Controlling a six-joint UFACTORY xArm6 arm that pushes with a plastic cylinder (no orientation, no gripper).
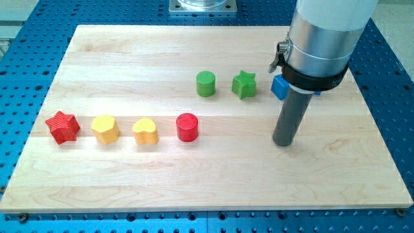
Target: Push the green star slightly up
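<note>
The green star (244, 84) lies on the wooden board (129, 58), right of centre and toward the view's top. A green cylinder (206, 84) stands just to its left. My tip (284, 142) rests on the board below and to the right of the green star, well apart from it. A blue block (279, 87) sits right of the star, partly hidden behind the rod.
A row lies at the view's lower left: a red star (63, 127), a yellow block (105, 129), a yellow heart (146, 131) and a red cylinder (187, 127). The arm's wide grey body (323, 32) hangs over the board's upper right.
</note>
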